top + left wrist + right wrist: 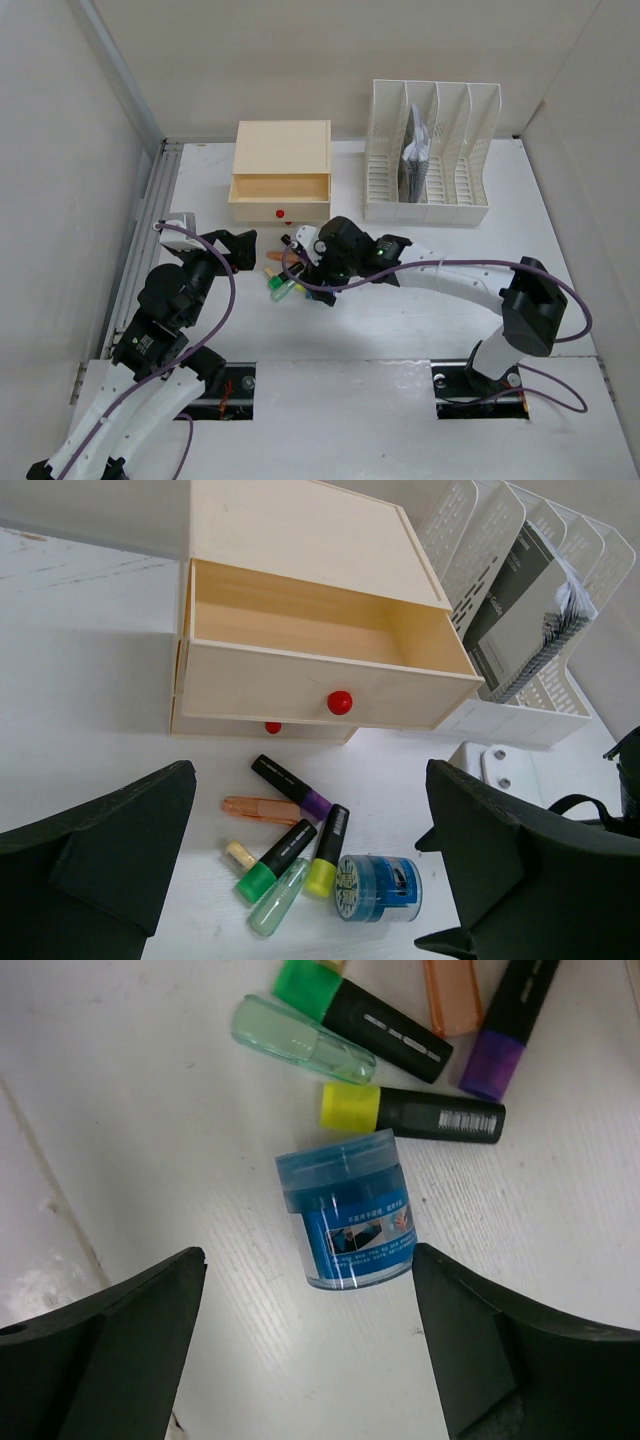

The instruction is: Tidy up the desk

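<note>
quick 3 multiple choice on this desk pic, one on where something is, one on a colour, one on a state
1. The blue jar lies:
A. on a shelf
B. on the desk beside the markers
C. on the floor

2. The knob on the upper drawer is:
A. blue
B. black
C. red

3. The upper drawer is:
A. pulled out
B. shut
C. taken out of its box

Answers:
1 B, the jar rests on its side on the white top, right by the yellow-capped marker.
2 C, the round knob on the drawer front is red.
3 A, the drawer juts forward and its inside shows.
</note>
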